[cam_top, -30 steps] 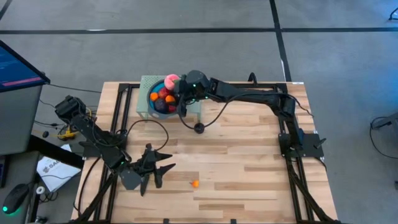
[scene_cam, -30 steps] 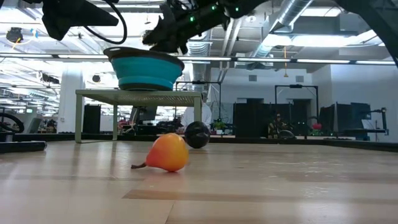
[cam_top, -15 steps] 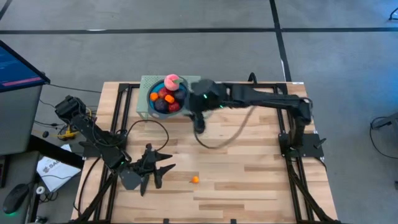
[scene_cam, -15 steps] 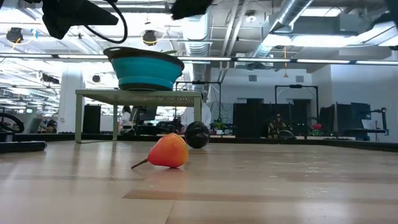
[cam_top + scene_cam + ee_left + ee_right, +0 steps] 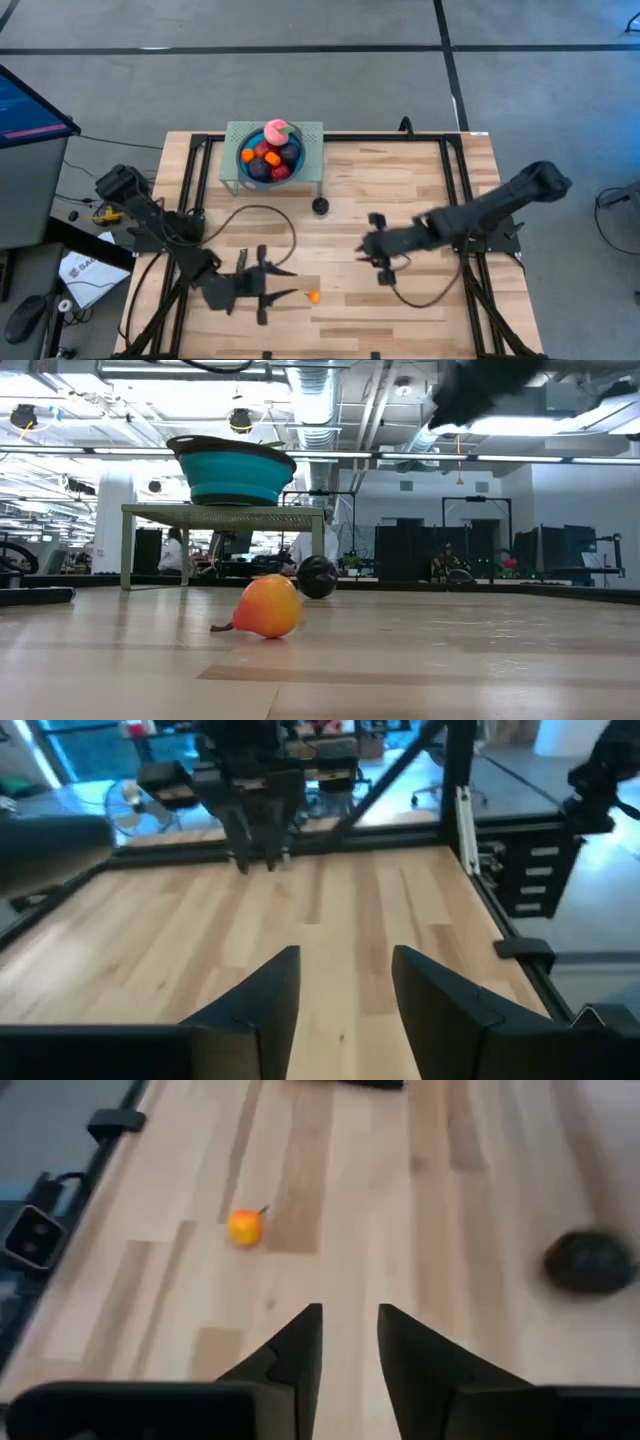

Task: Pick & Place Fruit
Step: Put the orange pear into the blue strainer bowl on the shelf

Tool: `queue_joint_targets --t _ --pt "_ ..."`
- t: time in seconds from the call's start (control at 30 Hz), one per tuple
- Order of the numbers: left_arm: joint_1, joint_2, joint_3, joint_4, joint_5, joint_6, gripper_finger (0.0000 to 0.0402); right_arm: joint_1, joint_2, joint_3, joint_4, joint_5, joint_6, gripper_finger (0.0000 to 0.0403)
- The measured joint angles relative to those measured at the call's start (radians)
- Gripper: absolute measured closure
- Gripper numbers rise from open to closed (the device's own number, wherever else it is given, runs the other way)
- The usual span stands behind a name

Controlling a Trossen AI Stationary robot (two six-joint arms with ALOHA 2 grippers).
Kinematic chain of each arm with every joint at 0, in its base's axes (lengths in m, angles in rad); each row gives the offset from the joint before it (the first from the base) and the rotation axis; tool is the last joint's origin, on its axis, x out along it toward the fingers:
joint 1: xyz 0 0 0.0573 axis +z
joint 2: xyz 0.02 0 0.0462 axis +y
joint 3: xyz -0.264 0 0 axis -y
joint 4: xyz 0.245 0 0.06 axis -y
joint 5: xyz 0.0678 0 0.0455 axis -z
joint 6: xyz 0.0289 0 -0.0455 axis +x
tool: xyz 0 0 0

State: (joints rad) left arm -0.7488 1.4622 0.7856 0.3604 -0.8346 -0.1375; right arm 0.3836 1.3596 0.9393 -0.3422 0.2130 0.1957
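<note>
Fruit (image 5: pixel 270 155), red, dark purple, orange and one pink piece, sits heaped in a blue bowl (image 5: pixel 243 165) on a pale green stand (image 5: pixel 310 140) at the far edge of the wooden table (image 5: pixel 400 180), while one small orange piece (image 5: pixel 313 296) lies alone near the front edge and a dark round piece (image 5: pixel 320 206) rests just in front of the stand. At left, the left arm reaches out high above the front of the table, its left gripper (image 5: pixel 280 283) pointing toward the orange piece and well above its level, fingers spread apart and holding nothing. At centre, bare planks stretch between the two arms, with a black cable looping across them. At right, the right arm stretches in from the table's right side, bent low, its right gripper (image 5: pixel 372 240) hovering over the middle of the table; its wrist view shows the fingers (image 5: pixel 295 1355) slightly parted and empty, with the orange piece and the dark piece ahead. A black metal frame borders the table's left and right sides. Beyond the table, the level view shows a large hall with ceiling ducts, strip lights and people standing in the distance.
</note>
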Motion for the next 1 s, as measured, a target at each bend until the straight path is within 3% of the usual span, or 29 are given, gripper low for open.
queue_joint_targets --t 0.17,0.27,0.37,0.53,0.73,0.83,1.0 --pt "0.069 0.1 0.081 -0.024 0.188 -0.001 0.0237 0.132 -0.032 -0.282 0.334 0.178 0.212 0.0315" --pt "0.1 0.136 0.142 -0.139 0.301 0.001 0.0214 0.175 0.02 -0.402 0.582 0.287 0.287 0.0315" --pt "0.128 0.171 0.196 -0.235 0.409 -0.013 0.0184 0.186 0.11 -0.471 0.785 0.336 0.308 0.0315" --pt "0.162 0.27 0.218 -0.237 0.59 -0.109 0.013 0.16 0.278 -0.476 0.971 0.342 0.311 0.0315" --pt "0.167 0.372 0.215 -0.28 0.593 -0.199 0.0104 0.143 0.451 -0.434 1.166 0.336 0.311 0.0315" --pt "0.164 0.402 0.215 -0.3 0.543 -0.274 0.011 0.143 0.51 -0.41 1.22 0.32 0.311 0.0315" --pt "0.155 0.436 0.216 -0.345 0.438 -0.422 0.0138 0.144 0.525 -0.399 1.172 0.203 0.347 0.0315"
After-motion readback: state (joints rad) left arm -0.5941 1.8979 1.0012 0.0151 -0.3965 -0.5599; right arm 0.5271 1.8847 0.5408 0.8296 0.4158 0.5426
